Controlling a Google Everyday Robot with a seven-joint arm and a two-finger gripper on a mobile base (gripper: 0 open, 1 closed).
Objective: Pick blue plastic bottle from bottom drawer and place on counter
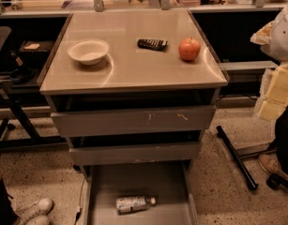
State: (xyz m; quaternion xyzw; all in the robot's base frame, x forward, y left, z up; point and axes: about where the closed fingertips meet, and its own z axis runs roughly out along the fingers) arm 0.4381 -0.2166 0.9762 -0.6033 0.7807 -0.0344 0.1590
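Bottle [132,204] lies on its side in the pulled-out drawer [100,184], open to my reach from above. The counter [134,69] holds a bowl [88,51] and apple [189,48]. My right gripper is at the right edge of the frame, and I cannot tell its state.

Blue plastic bottle [132,204] lies on its side, cap rightward, in open bottom drawer [134,179].
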